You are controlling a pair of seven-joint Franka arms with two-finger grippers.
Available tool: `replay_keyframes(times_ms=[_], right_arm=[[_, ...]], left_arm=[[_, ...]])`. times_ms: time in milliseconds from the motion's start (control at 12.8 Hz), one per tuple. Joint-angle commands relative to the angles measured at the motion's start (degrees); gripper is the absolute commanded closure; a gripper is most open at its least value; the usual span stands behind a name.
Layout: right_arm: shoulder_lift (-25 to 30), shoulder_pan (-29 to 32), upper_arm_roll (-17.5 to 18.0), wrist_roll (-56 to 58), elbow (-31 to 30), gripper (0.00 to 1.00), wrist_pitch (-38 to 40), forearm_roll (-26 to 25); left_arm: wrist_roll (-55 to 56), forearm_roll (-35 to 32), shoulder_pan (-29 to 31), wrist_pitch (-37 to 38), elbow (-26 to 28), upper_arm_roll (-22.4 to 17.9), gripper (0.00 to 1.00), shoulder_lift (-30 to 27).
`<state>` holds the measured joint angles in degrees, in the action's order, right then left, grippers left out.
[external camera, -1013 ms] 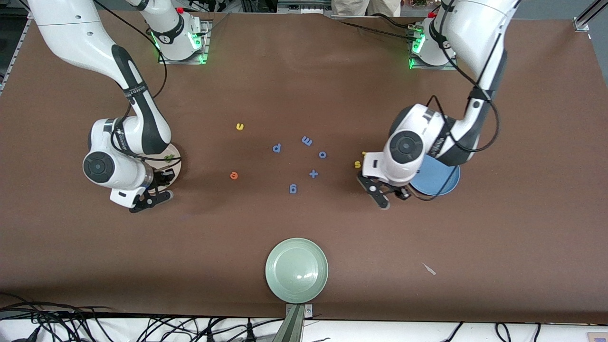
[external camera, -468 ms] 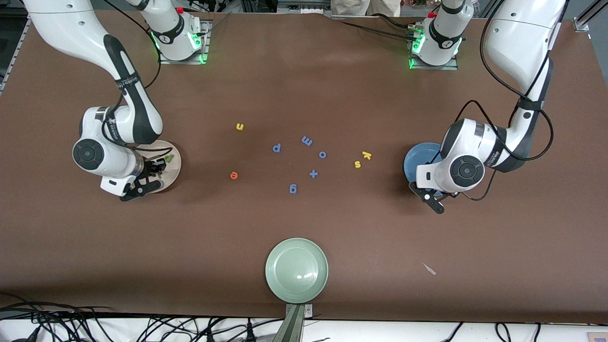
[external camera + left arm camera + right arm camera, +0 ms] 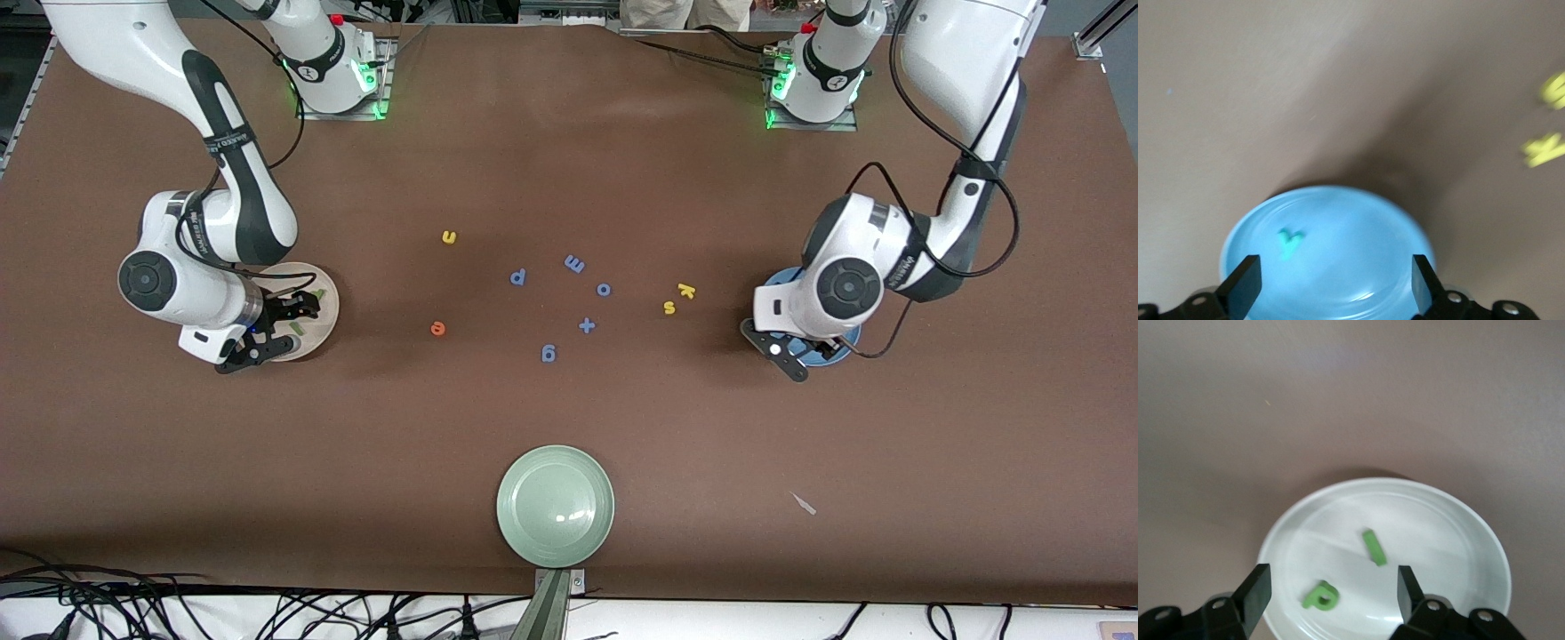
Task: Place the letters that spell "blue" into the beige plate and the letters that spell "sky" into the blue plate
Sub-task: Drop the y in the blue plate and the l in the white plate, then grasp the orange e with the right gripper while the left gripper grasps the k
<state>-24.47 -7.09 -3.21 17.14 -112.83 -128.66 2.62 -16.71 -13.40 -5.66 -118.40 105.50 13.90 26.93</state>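
Note:
My left gripper [image 3: 1333, 288] hangs open just over the blue plate [image 3: 1361, 250], and the teal y [image 3: 1290, 242] lies loose in that plate. My right gripper [image 3: 1333, 592] is open above the beige plate [image 3: 1441, 543], which holds the green b [image 3: 1321, 595] and the dark green l [image 3: 1374, 547]. Out on the table lie the yellow u [image 3: 449, 236], the orange e [image 3: 436, 328], the yellow k [image 3: 685, 290] and the yellow s [image 3: 669, 308]. In the front view the left gripper [image 3: 800, 351] covers much of the blue plate [image 3: 840, 349], and the right gripper [image 3: 271, 333] is above the beige plate [image 3: 325, 307].
Several small blue letters, among them a p [image 3: 518, 276], an m [image 3: 575, 263] and a g [image 3: 548, 353], lie mid-table between the e and the s. A pale green plate [image 3: 555, 506] sits near the front edge. A scrap [image 3: 804, 504] lies toward the left arm's end.
The left arm swung from beside the s to over the blue plate. Both grippers opened; the y now lies in the blue plate and the l in the beige plate.

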Motion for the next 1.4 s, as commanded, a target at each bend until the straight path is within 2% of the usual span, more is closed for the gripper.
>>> replay_keyframes(times_ms=[0,234,390,623,779,1013,1325], right_arm=[[0.6,-1.4,2.7,-8.1,1.9,0.15,1.5,1.0],[-1.9,-2.0,6.5,-17.9,5.7,0.15,1.4,1.3],[-4.8,-2.0,10.3,-26.4,8.8,0.15,0.4,1.4],[-8.4,-2.8,13.0,-37.1,11.7,0.15,-2.2,1.4],[-10.5,-5.1,13.1,-42.0,11.7,0.15,-5.7,1.4],[-12.4,-7.5,13.1,-47.3,11.1,0.15,-9.0,1.3],[-11.8,-8.1,13.0,-48.2,9.0,0.15,-9.2,0.6]], left_arm=[[11.0,-0.5,-0.2,-0.3,1.8,4.4,0.00,-1.2],[18.9,-0.5,-0.5,-6.4,3.7,6.8,0.00,1.3],[18.0,-1.6,-0.9,-15.2,7.7,6.8,0.00,1.9],[17.7,-3.0,-3.5,-18.5,9.4,6.8,0.00,2.4],[12.0,-10.7,-3.7,-18.7,10.0,7.2,0.00,2.3],[6.1,-11.7,-3.7,-18.8,10.9,9.3,0.00,2.2],[-13.6,-10.9,0.0,-19.3,11.5,10.4,0.01,2.7]])
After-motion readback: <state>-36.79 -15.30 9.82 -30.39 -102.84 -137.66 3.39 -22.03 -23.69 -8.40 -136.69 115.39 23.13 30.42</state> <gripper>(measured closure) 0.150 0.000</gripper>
